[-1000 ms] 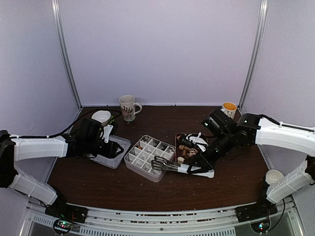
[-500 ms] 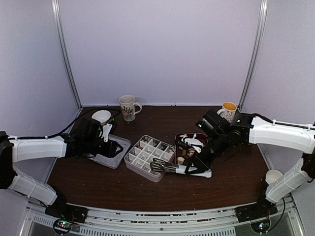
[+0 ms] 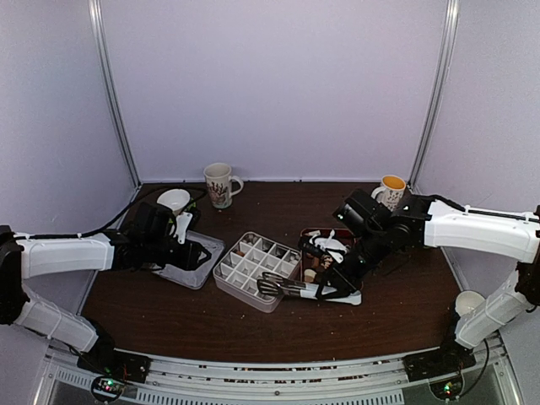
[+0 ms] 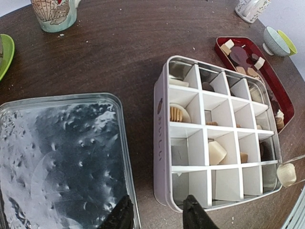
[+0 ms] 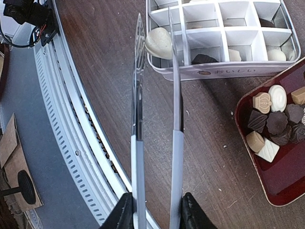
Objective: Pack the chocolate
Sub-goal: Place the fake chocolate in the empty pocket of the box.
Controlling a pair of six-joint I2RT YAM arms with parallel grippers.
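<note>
The desk (image 3: pixel 169 321) carries a divided white box (image 4: pixel 162 143) between a clear lid (image 4: pixel 62 152) and a dark red tray (image 5: pixel 281 186). The left claw (image 4: pixel 155 217) is spread and empty over the lid's corner and the bare strip beside the box. The right claw (image 5: pixel 155 212) is clenched on metal tongs (image 5: pixel 175 95), whose tips pinch a white chocolate (image 5: pixel 158 42) at the box's corner rim. Bare desk lies alongside. More chocolate (image 5: pixel 271 121) lies in the tray.

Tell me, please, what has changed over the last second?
The right pincer shifted slightly left, keeping the tongs and their white chocolate at the divided box's edge. The left pincer, lid and box stayed put.
</note>
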